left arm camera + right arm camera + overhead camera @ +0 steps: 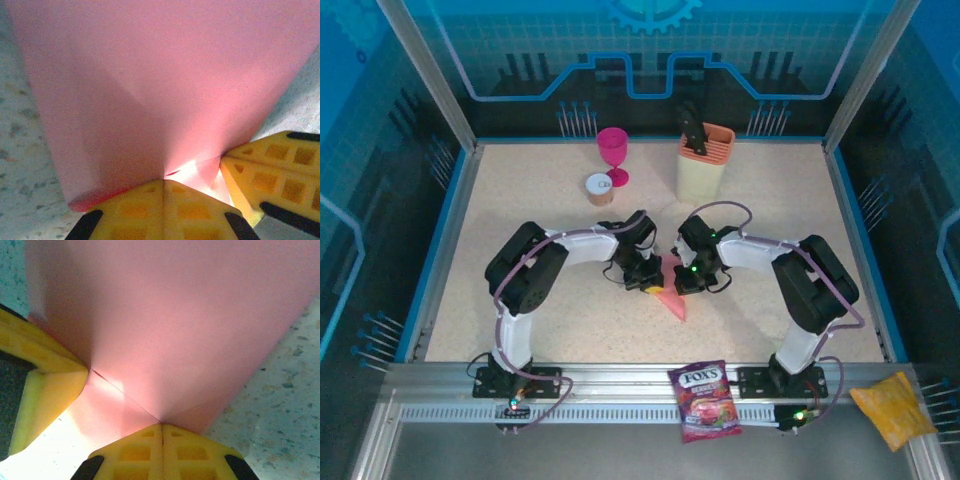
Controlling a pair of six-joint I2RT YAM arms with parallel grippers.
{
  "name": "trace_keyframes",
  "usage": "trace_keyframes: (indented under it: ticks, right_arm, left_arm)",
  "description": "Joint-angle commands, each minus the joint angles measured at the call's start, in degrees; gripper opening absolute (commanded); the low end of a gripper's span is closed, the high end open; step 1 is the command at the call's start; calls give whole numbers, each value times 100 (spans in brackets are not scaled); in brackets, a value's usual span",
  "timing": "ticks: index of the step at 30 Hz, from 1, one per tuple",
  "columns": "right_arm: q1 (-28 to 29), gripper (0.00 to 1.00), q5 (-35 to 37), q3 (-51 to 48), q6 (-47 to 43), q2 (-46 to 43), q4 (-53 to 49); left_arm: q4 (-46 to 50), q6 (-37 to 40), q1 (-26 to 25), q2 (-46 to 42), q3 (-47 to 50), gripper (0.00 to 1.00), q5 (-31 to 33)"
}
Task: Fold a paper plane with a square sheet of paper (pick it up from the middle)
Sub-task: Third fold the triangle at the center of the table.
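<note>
While you pinch paper (672, 302) at desk (540, 190) middle, left hand (647, 284) and right hand (682, 282) both clenched on it, folding looks far along: narrow pointed shape, tip toward near edge. Left, likely: wing creases, release.

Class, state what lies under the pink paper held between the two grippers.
Speckled tabletop shows beside the pink paper, which the left gripper and right gripper pinch shut. What lies directly beneath it is covered.

The top external camera looks down from above and behind the arms, giving you the whole table (770, 200). Both wrist cameras face the paper plane (150, 75) close-up; all views share it.
</note>
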State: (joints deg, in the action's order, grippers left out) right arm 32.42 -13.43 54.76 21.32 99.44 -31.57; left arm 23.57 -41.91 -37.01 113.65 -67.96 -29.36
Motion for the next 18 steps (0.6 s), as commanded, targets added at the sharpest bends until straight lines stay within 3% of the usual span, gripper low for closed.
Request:
trace_keyframes:
  ticks: [1,11,18]
  right_arm:
    - [-12,0,99,-142,-87,326,-147]
    - [-10,0,77,-150,-94,322,-142]
    - [-24,0,82,-150,-87,322,-146]
  left_arm:
    - [168,147,-25,140,165,0,232]
    - [172,184,-21,124,132,0,227]
    - [277,135,-70,-349,-94,2,9]
